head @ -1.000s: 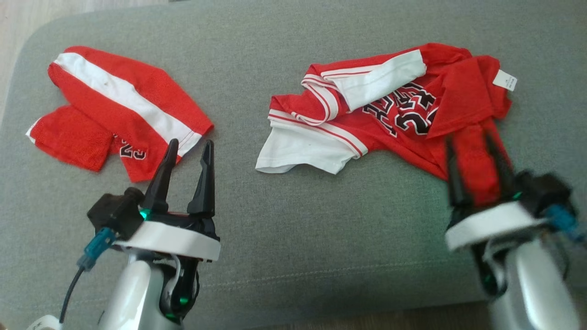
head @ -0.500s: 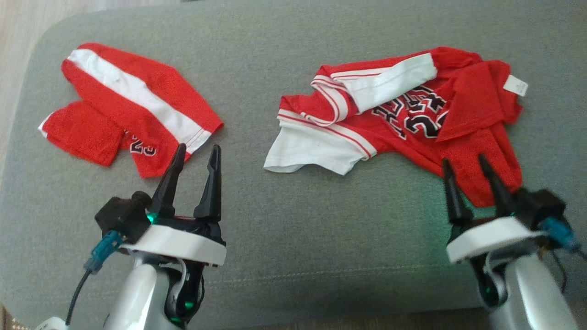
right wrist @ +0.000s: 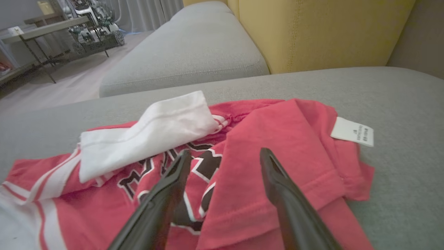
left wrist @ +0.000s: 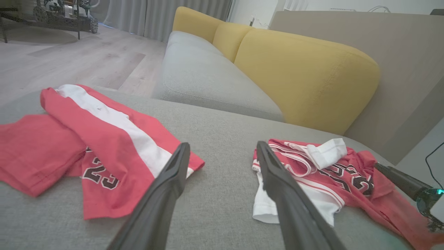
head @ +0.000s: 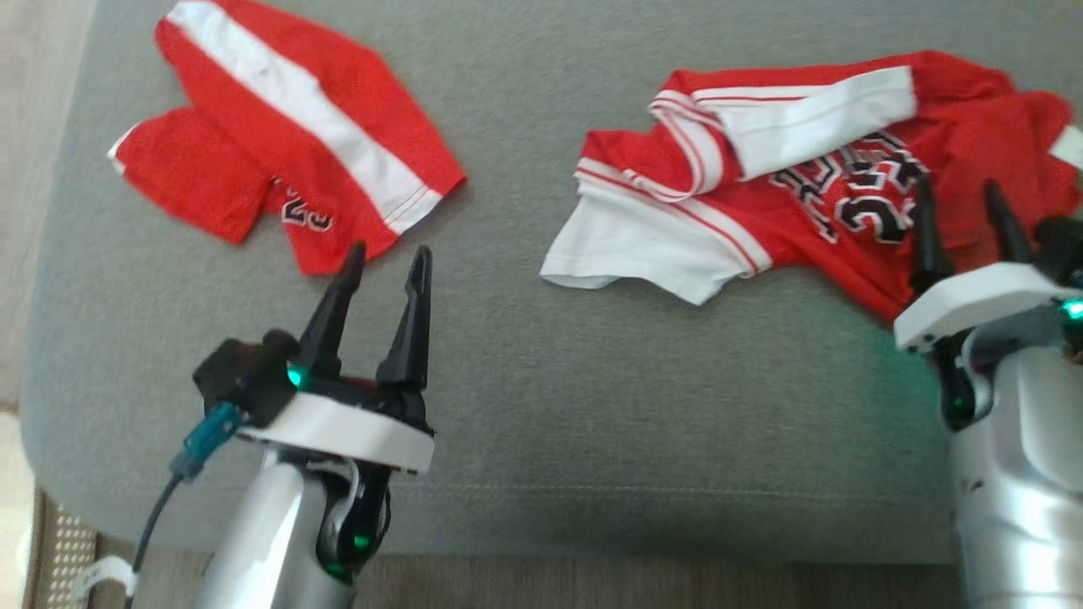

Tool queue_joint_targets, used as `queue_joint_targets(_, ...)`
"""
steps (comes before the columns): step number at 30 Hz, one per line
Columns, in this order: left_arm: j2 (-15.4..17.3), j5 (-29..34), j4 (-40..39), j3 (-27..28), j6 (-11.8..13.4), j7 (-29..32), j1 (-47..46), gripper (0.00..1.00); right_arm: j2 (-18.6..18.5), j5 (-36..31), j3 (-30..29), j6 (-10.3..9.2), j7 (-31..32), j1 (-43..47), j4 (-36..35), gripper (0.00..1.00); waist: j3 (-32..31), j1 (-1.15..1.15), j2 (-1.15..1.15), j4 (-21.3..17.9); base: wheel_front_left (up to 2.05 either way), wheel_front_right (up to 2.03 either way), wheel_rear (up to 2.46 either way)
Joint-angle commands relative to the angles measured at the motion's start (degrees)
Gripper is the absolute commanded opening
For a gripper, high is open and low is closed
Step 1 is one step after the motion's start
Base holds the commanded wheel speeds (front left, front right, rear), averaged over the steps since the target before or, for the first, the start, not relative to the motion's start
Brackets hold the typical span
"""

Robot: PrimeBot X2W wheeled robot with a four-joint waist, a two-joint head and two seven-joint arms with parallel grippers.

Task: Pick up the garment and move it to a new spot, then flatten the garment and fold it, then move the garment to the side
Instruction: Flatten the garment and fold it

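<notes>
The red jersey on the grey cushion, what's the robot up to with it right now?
A two-armed robot seems about to pick up the jersey, which lies crumpled on the cushion with one white sleeve folded over the lettering. The right gripper is open and poised over the jersey beside the number, holding nothing. The left gripper is open too, over bare cushion near a pair of red shorts. Nothing is flattened or folded yet.

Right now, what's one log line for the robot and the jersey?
red mesh jersey with white sleeves: crumpled on grey cushion, not held | left gripper: open, empty | right gripper: open, over jersey
</notes>
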Motion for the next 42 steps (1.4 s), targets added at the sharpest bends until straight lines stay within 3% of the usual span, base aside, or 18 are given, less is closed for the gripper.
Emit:
queue_joint_targets(1,0.4,0.4,-1.7,1.4,-0.3,-0.4,-2.3,1.0,-0.1,-1.3,0.2,-0.01,-0.1,-2.2,-0.8,1.0,1.3,0.0,0.0,1.4,0.0,0.0,0.0)
queue_joint_targets(8,0.4,0.0,-1.5,1.1,-0.3,-0.4,-2.9,1.0,-0.1,-7.9,-7.6,-0.01,-1.1,-7.5,5.7,1.0,2.1,0.0,0.0,2.8,0.0,0.0,0.0)
queue_joint_targets(9,0.4,-0.1,-1.5,1.1,-0.3,-0.4,-2.9,1.0,-0.1,-8.2,-8.3,-0.01,-1.1,-8.0,6.7,0.73,2.1,0.0,0.0,2.9,0.0,0.0,0.0)
queue_joint_targets(10,0.4,-0.1,-1.5,1.0,-0.3,-0.4,-3.0,1.0,-0.1,-8.5,-9.0,-0.01,-1.2,-8.5,7.6,0.0,2.2,0.0,0.0,2.9,0.0,0.0,0.0)
queue_joint_targets(14,0.4,-0.5,-1.4,0.9,-0.1,-0.4,-3.4,1.0,-0.1,-9.1,-9.2,-0.01,-2.6,-10.4,9.2,0.0,2.1,0.0,0.0,3.0,0.0,0.0,0.0)
queue_joint_targets(19,0.4,-0.9,-1.1,0.9,0.2,-0.4,-3.2,1.0,-0.1,-3.8,1.8,-0.01,-3.7,-12.7,7.0,0.0,1.1,0.0,0.0,2.4,0.0,0.0,0.0)
queue_joint_targets(25,0.4,-1.5,-0.8,0.7,0.6,-0.4,-2.5,1.0,-0.1,7.6,16.8,-0.01,-3.0,-14.1,-2.0,0.0,-0.8,0.0,0.0,2.0,0.0,0.0,0.0)
queue_joint_targets(29,0.4,-1.7,-1.1,0.8,1.0,-0.4,-2.0,1.0,-0.1,11.4,19.6,-0.01,-0.1,-14.9,-8.3,0.0,-1.3,0.0,0.0,1.8,0.0,0.0,0.0)
queue_joint_targets(32,0.4,-1.9,-1.4,0.8,1.2,-0.4,-1.7,1.0,-0.7,9.5,15.1,-0.01,4.3,-15.0,-12.1,0.0,-1.3,0.0,0.0,1.9,0.0,0.0,0.0)
queue_joint_targets(42,0.4,-2.0,-1.7,0.9,1.1,-0.4,-2.6,1.0,-8.9,-10.8,-10.2,-0.01,18.6,-13.0,-16.0,0.0,1.1,0.0,0.0,3.0,0.0,0.0,0.0)
